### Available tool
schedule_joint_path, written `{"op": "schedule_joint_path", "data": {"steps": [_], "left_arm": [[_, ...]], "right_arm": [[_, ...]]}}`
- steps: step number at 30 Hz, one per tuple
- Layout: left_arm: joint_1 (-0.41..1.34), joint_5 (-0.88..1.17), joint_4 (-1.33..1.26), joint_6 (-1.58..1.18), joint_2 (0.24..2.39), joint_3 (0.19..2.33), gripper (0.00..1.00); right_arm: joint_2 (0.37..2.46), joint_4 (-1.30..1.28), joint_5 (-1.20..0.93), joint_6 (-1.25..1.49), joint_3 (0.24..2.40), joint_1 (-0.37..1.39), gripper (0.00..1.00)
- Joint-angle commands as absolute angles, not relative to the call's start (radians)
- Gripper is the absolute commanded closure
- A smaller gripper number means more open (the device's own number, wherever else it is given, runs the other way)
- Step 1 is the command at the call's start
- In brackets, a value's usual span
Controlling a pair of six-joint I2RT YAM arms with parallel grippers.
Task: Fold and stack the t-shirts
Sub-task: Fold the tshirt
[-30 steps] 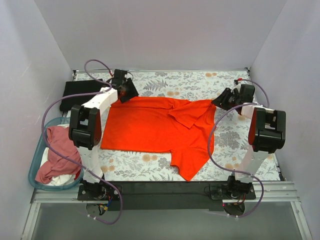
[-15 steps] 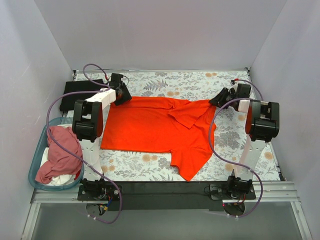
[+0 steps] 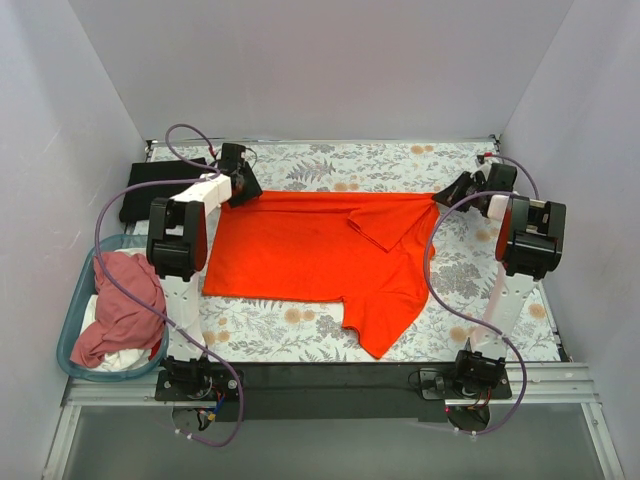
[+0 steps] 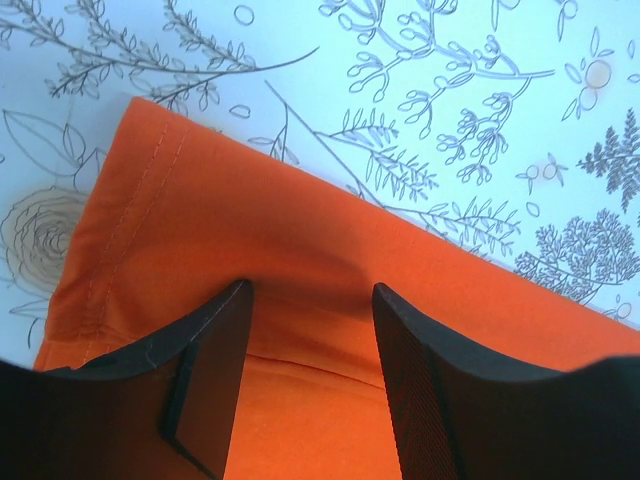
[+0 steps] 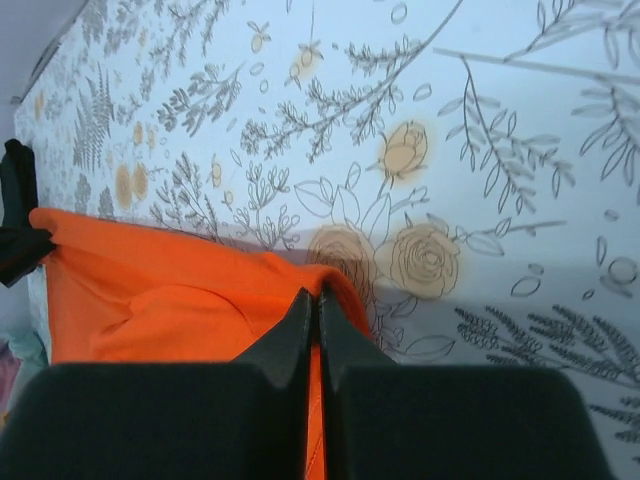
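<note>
An orange-red t-shirt (image 3: pixel 300 250) lies spread on the floral table, one sleeve pointing toward the near edge. My left gripper (image 3: pixel 245 186) is down at its far left corner and stands open. In the left wrist view its fingers (image 4: pixel 210 350) straddle the orange cloth (image 4: pixel 250 230) near the hem without pinching it. My right gripper (image 3: pixel 443 196) is shut on the shirt's far right corner, and the orange edge (image 5: pixel 150 290) is caught between the closed jaws (image 5: pixel 318 297). A folded black t-shirt (image 3: pixel 150 187) lies at the far left. Pink (image 3: pixel 120 310) and white (image 3: pixel 100 355) tees sit in the basket.
A teal plastic basket (image 3: pixel 68 335) stands off the table's left edge, beside the left arm. Purple cables loop from both arms. The side walls close in on the left and right, and a black rail runs along the near edge.
My right gripper has shut on the shirt's far right corner and drawn it out to the right, so the far edge lies straighter. The left gripper has settled lower at the far left corner.
</note>
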State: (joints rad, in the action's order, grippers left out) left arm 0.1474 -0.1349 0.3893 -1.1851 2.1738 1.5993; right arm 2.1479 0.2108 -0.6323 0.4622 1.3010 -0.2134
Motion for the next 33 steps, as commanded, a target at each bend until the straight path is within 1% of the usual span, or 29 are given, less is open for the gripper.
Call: {"op": "schedule_joint_path", "data": {"steps": [1,3,6,8,9,11,14,19,21,25,26,27,30,31,33], "left_arm": [[0.123,-0.184,0.451,-1.167,2.247,1.618,0.5],[0.123,-0.178,0.449,-1.167,2.263,1.643,0.5],[0.123,-0.179,0.449,-1.166,2.278,1.67,0.49],[0.123,-0.19,0.449,-1.155,2.287,1.687,0.47],[0.123,-0.19,0.448,-1.152,2.289,1.696,0.46],[0.123,-0.183,0.448,-1.154,2.277,1.703,0.43],[0.126,-0.158,0.446,-1.158,2.235,1.701,0.39],[0.14,-0.146,0.442,-1.157,2.125,1.681,0.36],[0.149,-0.144,0.44,-1.158,2.062,1.667,0.36],[0.164,-0.146,0.443,-1.163,1.936,1.612,0.36],[0.172,-0.146,0.442,-1.17,1.878,1.574,0.36],[0.176,-0.146,0.442,-1.17,1.878,1.553,0.36],[0.205,-0.15,0.44,-1.183,1.751,1.47,0.36],[0.215,-0.155,0.442,-1.186,1.683,1.407,0.36],[0.242,-0.172,0.434,-1.19,1.62,1.338,0.36]], "right_arm": [[2.189,0.221,-0.656,0.401,1.39,-0.239,0.99],[2.226,0.198,-0.669,0.384,1.44,-0.239,0.99],[2.26,0.164,-0.677,0.37,1.48,-0.239,0.95],[2.264,0.141,-0.669,0.361,1.489,-0.239,0.89],[2.258,0.132,-0.666,0.359,1.489,-0.239,0.83],[2.238,0.114,-0.649,0.35,1.485,-0.238,0.77],[2.137,0.083,-0.609,0.324,1.454,-0.23,0.71],[1.945,0.037,-0.479,0.278,1.355,-0.175,0.69],[1.855,0.025,-0.407,0.256,1.29,-0.126,0.69],[1.75,-0.037,-0.322,0.238,1.194,-0.025,0.71],[1.723,-0.058,-0.299,0.261,1.157,0.021,0.71],[1.711,-0.067,-0.29,0.261,1.135,0.044,0.71],[1.669,-0.066,-0.279,0.351,1.048,0.109,0.71],[1.658,-0.061,-0.273,0.386,1.022,0.123,0.71],[1.643,-0.034,-0.267,0.468,0.983,0.165,0.69]]}}
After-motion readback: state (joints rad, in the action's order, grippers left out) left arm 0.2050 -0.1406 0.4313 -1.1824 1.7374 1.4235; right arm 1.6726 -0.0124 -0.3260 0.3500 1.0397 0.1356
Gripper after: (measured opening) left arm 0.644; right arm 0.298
